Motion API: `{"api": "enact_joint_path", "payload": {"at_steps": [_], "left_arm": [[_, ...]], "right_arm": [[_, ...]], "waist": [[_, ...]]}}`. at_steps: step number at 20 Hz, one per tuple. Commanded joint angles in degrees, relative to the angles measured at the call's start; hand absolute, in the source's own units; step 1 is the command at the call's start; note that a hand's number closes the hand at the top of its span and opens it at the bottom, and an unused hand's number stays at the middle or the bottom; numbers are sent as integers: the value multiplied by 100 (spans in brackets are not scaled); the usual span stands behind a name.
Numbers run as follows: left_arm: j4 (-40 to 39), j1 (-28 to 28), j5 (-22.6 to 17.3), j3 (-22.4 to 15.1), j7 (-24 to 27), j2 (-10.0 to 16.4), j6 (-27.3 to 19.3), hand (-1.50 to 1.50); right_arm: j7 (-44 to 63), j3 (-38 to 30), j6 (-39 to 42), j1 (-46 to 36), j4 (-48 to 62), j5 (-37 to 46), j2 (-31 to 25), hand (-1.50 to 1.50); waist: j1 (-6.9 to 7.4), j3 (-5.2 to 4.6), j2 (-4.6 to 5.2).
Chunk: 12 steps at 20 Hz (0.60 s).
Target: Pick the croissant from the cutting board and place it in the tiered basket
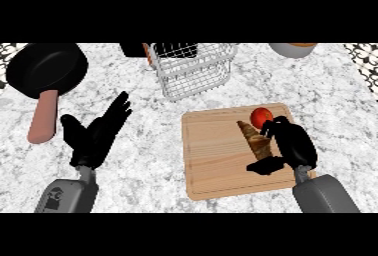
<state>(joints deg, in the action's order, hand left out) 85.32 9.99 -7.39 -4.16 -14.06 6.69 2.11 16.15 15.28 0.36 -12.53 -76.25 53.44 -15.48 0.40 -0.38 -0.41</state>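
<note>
Where it lay on the cutting board [214, 165], the croissant [253, 139] was only partly on show: its right flank and lower tip were covered by the right hand [295, 145].

- Croissant: long, brown, lying lengthwise away from the viewer on the board's right half. Curled fingers [270, 128] closed against its upper right side and the thumb [266, 165] hooked in at its lower end. The croissant sat grasped between the two. Whether it had lifted clear of the wood could not be told.
- Tomato [260, 116]: red, just beside the croissant's far end. The fingertips overlapped its right edge, and contact could not be judged.
- Cutting board: pale wood, with its near right corner hidden under the right forearm.
- Tiered basket [193, 75]: white wire, beyond the board and well apart from the croissant. Its top was cut off at the view's upper edge.
- Dark object [133, 49]: behind the basket, cut off and partly screened by wire. It could not be identified.
- Pale vessel [293, 49]: far right, mostly cut off.
- Pan [44, 67]: black with a pinkish handle, at the far left of the counter [148, 165].
- Left hand [92, 135]: fingers straight and spread, holding nothing, left of the board and apart from it.
</note>
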Motion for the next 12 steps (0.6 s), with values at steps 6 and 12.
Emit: {"api": "enact_joint_path", "payload": {"at_steps": [6, 12], "left_arm": [[61, -284, -5, 154, 212, 116, 172, 0], [342, -262, 83, -37, -176, -128, -99, 0]], "right_arm": [[326, -881, 1357, -319, -1441, -1238, -58, 150], [823, -1840, 2036, -226, -3471, -2245, -520, 150]], "waist": [[-70, 33, 18], [-174, 35, -11]]}}
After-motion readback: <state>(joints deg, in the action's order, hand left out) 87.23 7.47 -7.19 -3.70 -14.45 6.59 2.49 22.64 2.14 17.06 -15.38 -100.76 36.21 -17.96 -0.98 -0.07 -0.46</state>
